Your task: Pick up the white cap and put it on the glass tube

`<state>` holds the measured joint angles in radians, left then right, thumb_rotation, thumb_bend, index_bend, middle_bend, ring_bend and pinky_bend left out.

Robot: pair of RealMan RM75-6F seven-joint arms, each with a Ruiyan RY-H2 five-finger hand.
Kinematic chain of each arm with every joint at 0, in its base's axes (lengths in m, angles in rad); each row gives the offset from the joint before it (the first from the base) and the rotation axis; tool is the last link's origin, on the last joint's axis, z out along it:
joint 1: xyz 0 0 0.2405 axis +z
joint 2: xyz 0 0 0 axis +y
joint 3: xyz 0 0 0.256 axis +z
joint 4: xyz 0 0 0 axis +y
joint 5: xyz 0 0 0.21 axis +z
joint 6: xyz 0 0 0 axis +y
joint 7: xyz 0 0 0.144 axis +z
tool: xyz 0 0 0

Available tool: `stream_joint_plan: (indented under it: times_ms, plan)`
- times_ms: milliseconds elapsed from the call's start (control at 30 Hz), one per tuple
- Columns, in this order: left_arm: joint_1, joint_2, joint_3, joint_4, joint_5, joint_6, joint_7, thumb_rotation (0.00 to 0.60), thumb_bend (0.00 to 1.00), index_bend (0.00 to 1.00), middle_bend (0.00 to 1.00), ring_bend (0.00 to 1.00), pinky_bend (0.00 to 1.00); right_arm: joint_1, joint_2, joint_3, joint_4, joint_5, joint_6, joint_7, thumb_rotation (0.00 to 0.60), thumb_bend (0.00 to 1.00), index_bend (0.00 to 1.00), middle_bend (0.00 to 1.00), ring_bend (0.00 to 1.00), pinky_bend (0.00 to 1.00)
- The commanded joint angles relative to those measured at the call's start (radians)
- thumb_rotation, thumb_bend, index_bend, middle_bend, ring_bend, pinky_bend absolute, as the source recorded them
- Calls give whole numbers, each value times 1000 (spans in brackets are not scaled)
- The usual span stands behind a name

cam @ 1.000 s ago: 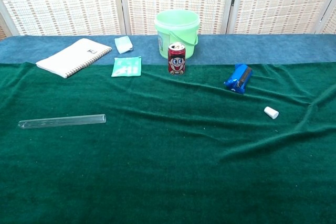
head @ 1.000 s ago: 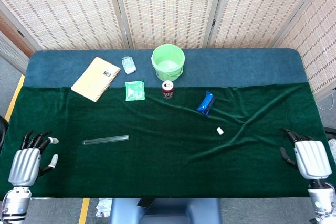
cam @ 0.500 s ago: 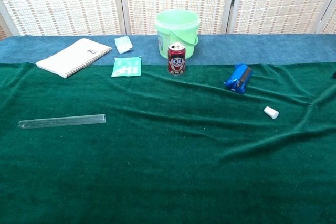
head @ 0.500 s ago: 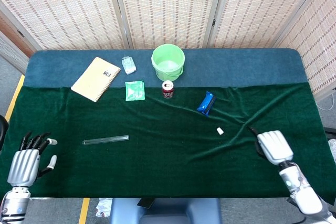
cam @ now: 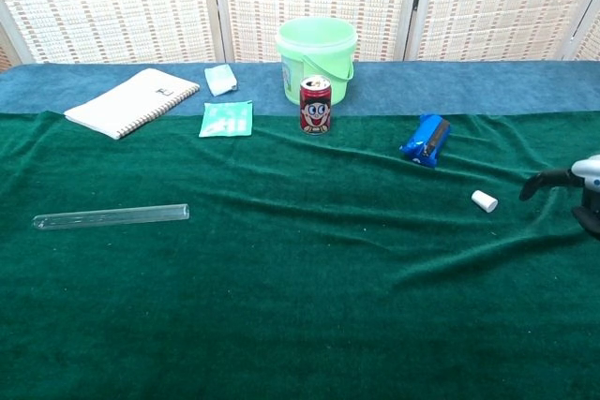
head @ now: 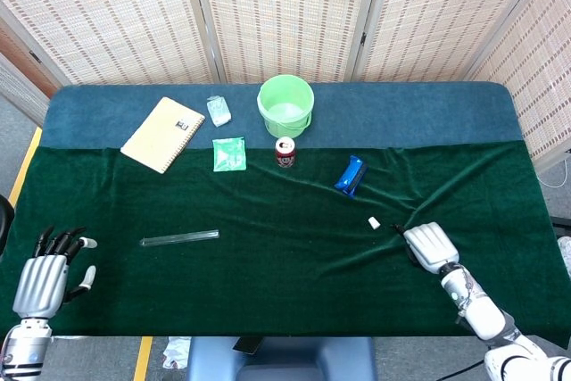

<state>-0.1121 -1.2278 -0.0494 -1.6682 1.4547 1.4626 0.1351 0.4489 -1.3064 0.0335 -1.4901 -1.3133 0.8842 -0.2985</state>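
The small white cap (head: 374, 222) (cam: 484, 200) lies on its side on the green cloth, right of centre. My right hand (head: 426, 246) (cam: 583, 186) hovers just to the cap's right, holding nothing, fingers apart and a dark fingertip (cam: 526, 188) pointing at the cap without touching it. The glass tube (head: 179, 238) (cam: 111, 217) lies flat at the left, its open end toward the middle. My left hand (head: 45, 278) hovers over the table's near-left corner, fingers spread, well short of the tube; the chest view does not show it.
A red can (head: 285, 152) (cam: 315, 105) stands before a green bucket (head: 285, 104) (cam: 317, 58). A blue packet (head: 351, 175) (cam: 426, 140) lies behind the cap. A notebook (head: 163, 134), green sachet (head: 228, 153) and small wrapped pack (head: 219, 111) sit back left. Cloth folds (head: 428, 198) run past the cap.
My right hand has swept in from the table's right edge leftward to just beside the cap. The left hand, cap and tube have stayed where they were.
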Motion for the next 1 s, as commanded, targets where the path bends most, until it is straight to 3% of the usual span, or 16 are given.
stream_joint_plan:
  times_ms: [33,500,1000]
  plan:
    - [-1,-1,0,1,0,-2,-1,600,441,372,217,204,0,7,-7,-2,7,6,-6,-2,600,860,194,935,1000,1000]
    - [-2,-3,1,10,-4,-7,-12,600,441,372,217,203,0,63,-69,3,50,42,-50,-27,600,860,194,935,1000,1000]
    - [2,-9,3,27,-9,-9,-20,600,440,372,217,204,0,101,-63,25,31,85,-41,-58,600,860,194,935,1000,1000]
